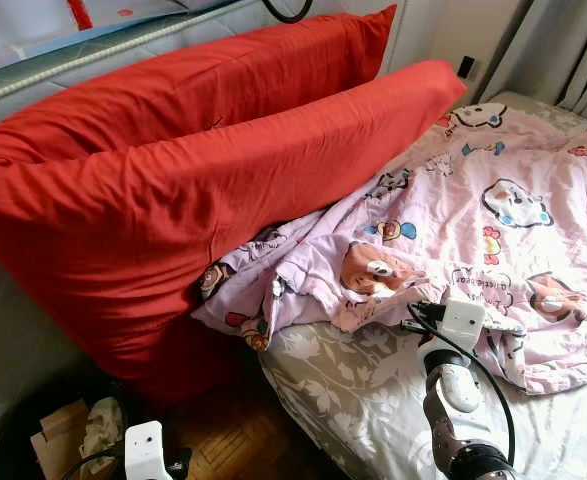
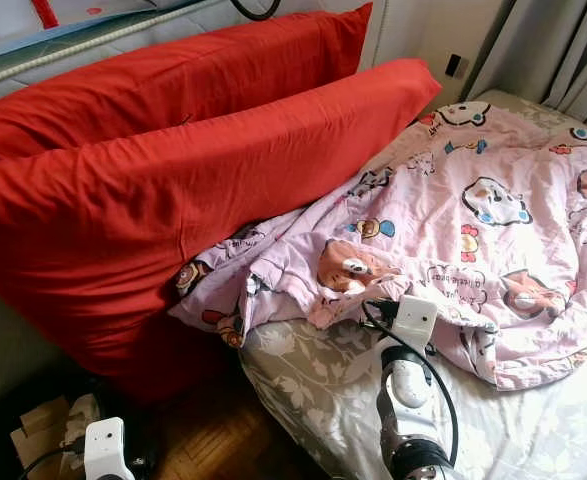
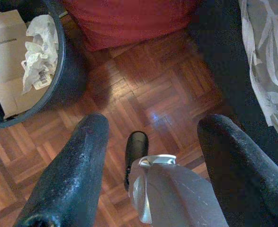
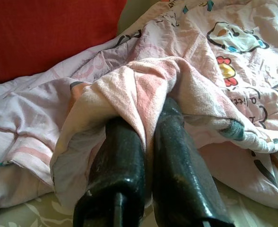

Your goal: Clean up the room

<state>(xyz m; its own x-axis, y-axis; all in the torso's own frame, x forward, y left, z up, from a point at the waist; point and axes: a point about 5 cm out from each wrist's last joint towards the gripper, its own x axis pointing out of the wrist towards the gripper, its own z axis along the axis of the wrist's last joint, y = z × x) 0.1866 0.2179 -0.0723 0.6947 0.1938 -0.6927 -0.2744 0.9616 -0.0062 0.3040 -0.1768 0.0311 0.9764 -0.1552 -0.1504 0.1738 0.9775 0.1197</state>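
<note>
A pink cartoon-print blanket [image 1: 493, 220] lies rumpled across the bed, its near edge folded over. My right gripper [image 4: 150, 118] is shut on a fold of that edge [image 4: 143, 80], and the cloth drapes over both fingertips. From the head views, the right gripper [image 1: 425, 305] sits at the blanket's front edge above the grey floral sheet [image 1: 353, 400]. Two large red pillows [image 1: 223, 170] lean against the wall at the head of the bed, the front one resting on the blanket's corner. My left gripper [image 3: 153, 122] hangs open over the wooden floor, holding nothing.
A dark round bin [image 3: 63, 71] with cardboard and crumpled paper stands on the parquet floor [image 3: 153, 90] beside the bed, below the pillows. Grey curtains [image 1: 563, 50] hang at the far right. The bed's side [image 3: 266, 71] is close to the left arm.
</note>
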